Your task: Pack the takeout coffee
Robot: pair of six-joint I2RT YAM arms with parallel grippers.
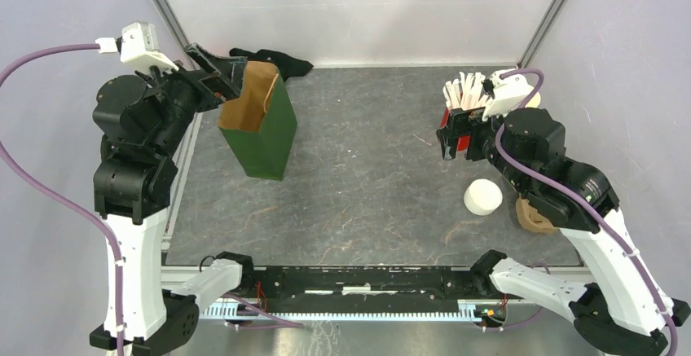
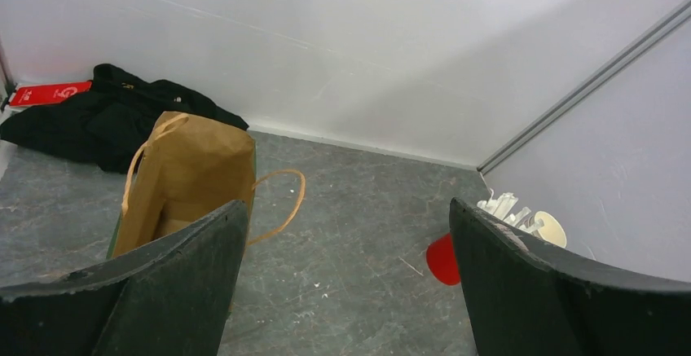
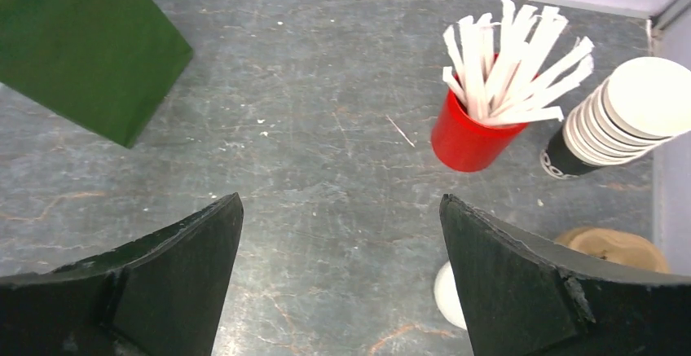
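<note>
Takeout coffee: capped dark cups are not identifiable in any view, so their location cannot be told.

Count on the table (image 1: 367,169):
- One green paper bag (image 1: 265,140), standing open, brown inside, far left.
- One red cup (image 3: 464,140) full of white wrapped straws (image 3: 505,63), far right.
- One stack of white lids (image 3: 619,120), standing in a black holder just beside the red cup.
- One white lidded cup, near right.
- One tan moulded piece (image 3: 615,246), partly hidden under the right arm.
- One black cloth (image 2: 98,124), behind the bag.

Left gripper (image 2: 346,209): jaws spread wide and holding nothing, in the air well above the bag.

Right gripper (image 3: 341,201): jaws spread wide and holding nothing, above bare table near the red cup.
</note>
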